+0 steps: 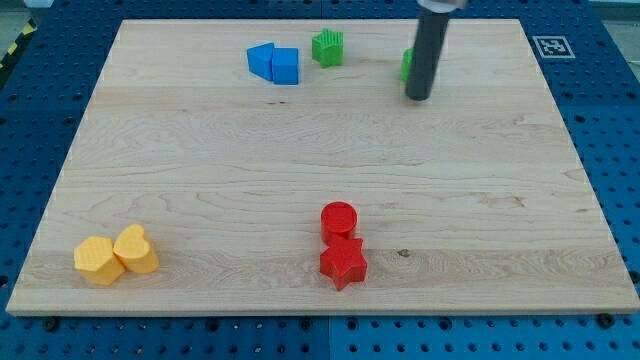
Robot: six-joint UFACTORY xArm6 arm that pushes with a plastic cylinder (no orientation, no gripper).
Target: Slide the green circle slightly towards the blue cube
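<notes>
The green circle (406, 64) is near the view's top right, mostly hidden behind my rod; only its left edge shows. My tip (418, 98) rests on the board just below and to the right of it, touching or nearly touching. The blue cube (285, 66) sits at the view's top, left of centre, with another blue block (261, 60) pressed against its left side. A green star-like block (327, 47) stands between the blue cube and the green circle.
A red cylinder (338, 219) and a red star (343, 262) sit together at the view's bottom centre. Two yellow blocks (97, 259) (136, 249) sit at the bottom left. The wooden board (200, 170) lies on a blue perforated table.
</notes>
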